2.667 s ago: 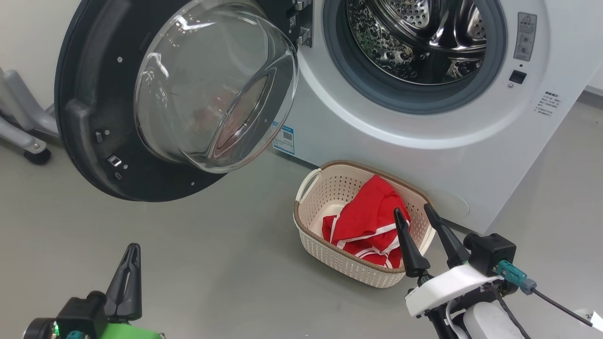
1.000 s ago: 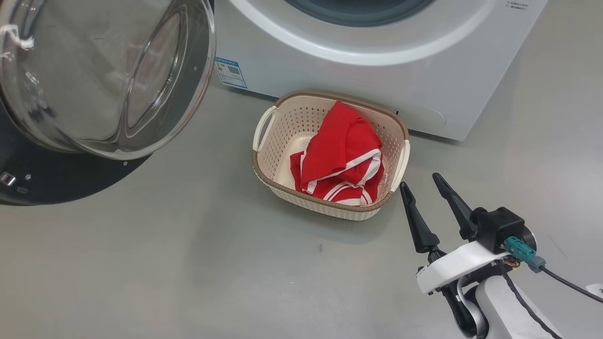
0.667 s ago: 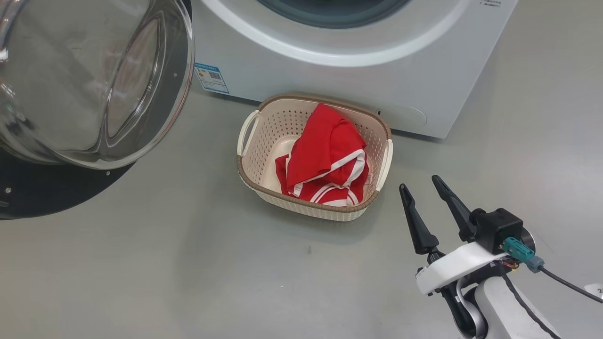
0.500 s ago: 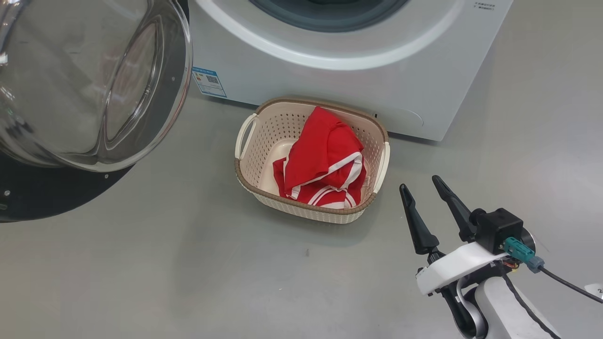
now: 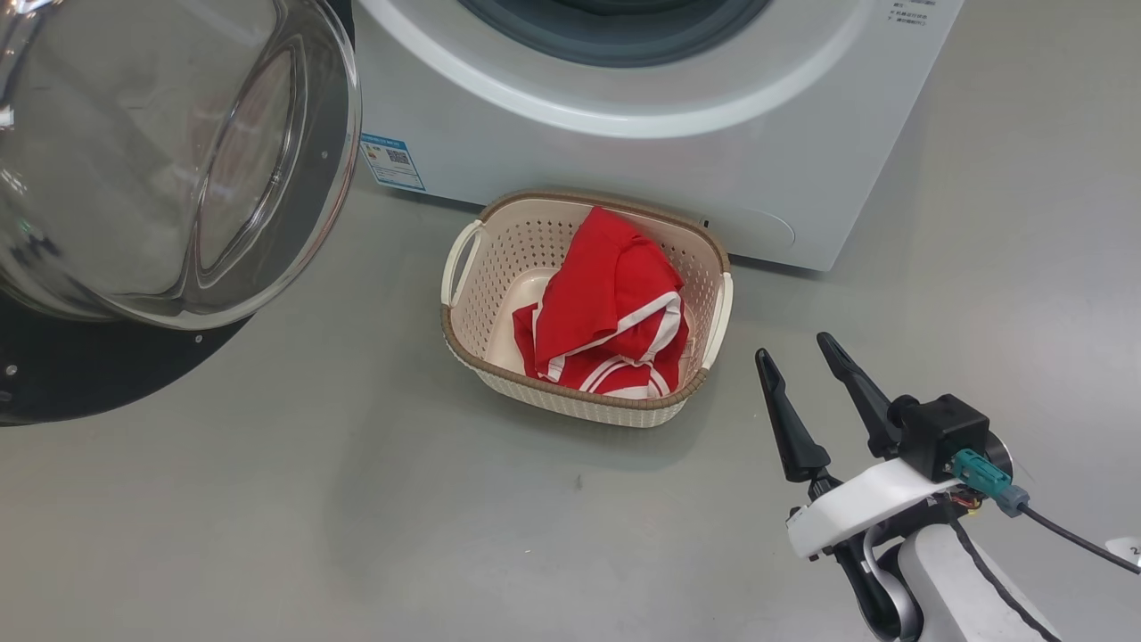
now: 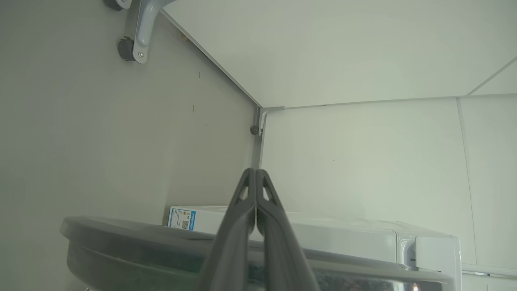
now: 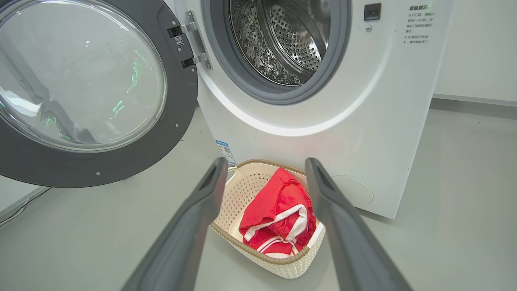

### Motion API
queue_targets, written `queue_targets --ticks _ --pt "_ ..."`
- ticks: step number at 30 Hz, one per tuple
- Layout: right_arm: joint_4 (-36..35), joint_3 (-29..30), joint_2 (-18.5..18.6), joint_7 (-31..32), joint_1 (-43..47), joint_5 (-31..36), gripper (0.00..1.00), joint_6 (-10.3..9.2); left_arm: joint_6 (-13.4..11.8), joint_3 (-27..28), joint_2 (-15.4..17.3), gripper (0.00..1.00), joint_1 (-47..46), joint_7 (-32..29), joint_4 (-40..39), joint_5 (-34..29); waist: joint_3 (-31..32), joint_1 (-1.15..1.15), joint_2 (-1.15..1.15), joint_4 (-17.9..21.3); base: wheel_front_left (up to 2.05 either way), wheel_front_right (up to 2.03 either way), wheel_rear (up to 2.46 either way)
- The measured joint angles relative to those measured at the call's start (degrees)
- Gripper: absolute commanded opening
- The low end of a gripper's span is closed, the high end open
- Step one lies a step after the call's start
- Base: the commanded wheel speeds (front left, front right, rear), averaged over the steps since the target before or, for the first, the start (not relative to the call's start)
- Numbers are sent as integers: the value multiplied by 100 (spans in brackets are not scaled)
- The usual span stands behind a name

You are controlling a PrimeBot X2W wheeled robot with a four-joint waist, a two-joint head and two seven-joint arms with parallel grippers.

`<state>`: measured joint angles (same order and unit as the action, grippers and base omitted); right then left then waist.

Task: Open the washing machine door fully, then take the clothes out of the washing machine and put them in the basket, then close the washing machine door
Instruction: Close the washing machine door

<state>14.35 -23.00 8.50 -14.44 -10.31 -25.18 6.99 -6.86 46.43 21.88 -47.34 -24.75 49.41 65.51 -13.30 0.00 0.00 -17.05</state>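
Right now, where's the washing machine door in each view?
Head view: the washing machine door, upper left, swung open.
Left wrist view: its dark rim along the bottom edge.
Right wrist view: left half, open.
Shared landmark: the blue label on the washing machine.

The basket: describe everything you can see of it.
The basket is a small, rounded-rectangular cream tub, plastic by the look, with perforated sides, a brown woven-look rim and a pale handle at each end. It stands upright on the grey floor just before the washing machine, holding the red clothes heaped toward its right end in the head view.
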Motion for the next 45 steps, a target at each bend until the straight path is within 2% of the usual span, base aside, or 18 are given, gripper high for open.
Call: queue_targets --ticks 22,45 --pt "-10 43 4 0 -6 0 100 0 0 -83 104 0 -414 -344 727 -163 -33 0 0 32 0 0 0" --pt "-14 73 -54 0 -6 0 100 0 0 -478 166 0 -530 -1009 910 -316 42 0 0 -28 0 0 0"
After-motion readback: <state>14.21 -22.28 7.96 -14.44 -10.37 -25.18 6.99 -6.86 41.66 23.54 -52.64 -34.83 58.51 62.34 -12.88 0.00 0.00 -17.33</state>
